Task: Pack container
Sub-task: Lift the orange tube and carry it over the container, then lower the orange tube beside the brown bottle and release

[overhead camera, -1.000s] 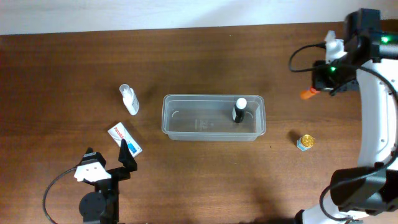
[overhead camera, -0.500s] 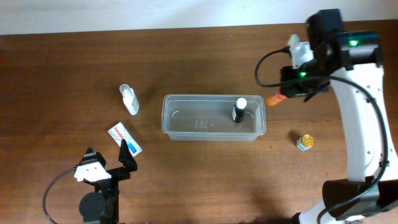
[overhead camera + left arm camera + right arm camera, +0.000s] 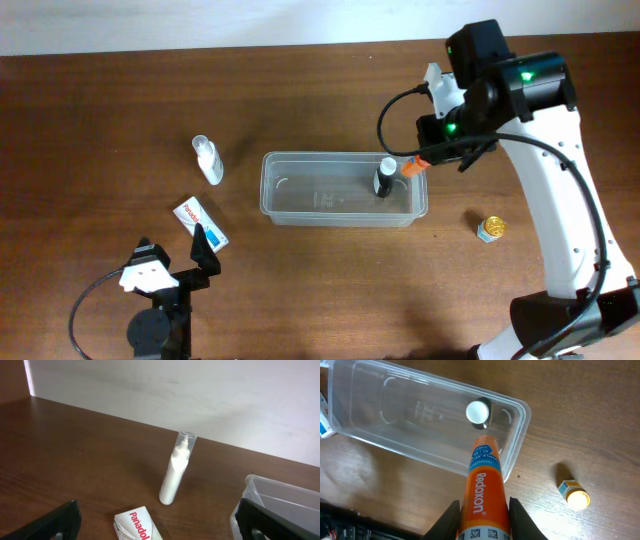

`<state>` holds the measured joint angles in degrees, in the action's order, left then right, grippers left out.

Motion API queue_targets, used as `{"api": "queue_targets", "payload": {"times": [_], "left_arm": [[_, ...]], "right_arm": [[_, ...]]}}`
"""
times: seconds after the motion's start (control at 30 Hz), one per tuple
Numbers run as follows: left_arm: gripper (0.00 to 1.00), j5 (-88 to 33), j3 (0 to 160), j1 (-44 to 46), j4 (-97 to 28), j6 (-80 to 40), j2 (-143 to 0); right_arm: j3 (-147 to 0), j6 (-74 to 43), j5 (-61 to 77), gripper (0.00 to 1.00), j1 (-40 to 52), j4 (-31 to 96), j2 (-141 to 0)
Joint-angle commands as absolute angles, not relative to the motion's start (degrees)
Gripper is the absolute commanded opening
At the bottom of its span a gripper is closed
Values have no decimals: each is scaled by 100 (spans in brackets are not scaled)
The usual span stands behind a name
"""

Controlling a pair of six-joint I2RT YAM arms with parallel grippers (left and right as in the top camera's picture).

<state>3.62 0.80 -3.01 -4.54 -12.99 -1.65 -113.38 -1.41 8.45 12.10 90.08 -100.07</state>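
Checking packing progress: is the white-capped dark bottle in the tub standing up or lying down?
Upright. The right wrist view looks almost straight down on the dark bottle: only its round white cap shows, the body mostly hidden beneath, inside the container.

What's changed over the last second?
The right tool, shut on the orange tube, swung left to the container; the tube's tip now hangs over its right end. The left tool, spray bottle, Panadol box, black bottle and gold-capped jar haven't moved.

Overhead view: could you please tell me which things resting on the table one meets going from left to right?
Panadol box → white spray bottle → clear container → small gold-capped bottle.
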Motion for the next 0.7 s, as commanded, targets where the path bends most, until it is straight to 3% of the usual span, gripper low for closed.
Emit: {"api": "queue_targets", "payload": {"times": [0.0, 0.37, 0.67], "left_arm": [[100, 320, 54, -303, -458, -1192, -167], [99, 318, 54, -303, -458, -1192, -167], [100, 318, 54, -303, -458, -1192, -167]], "right_arm": [[-11454, -207, 582, 23, 1417, 9026, -10149], [-10914, -351, 296, 23, 1535, 8890, -10298], [-9856, -351, 318, 23, 1538, 7961, -10302]]}}
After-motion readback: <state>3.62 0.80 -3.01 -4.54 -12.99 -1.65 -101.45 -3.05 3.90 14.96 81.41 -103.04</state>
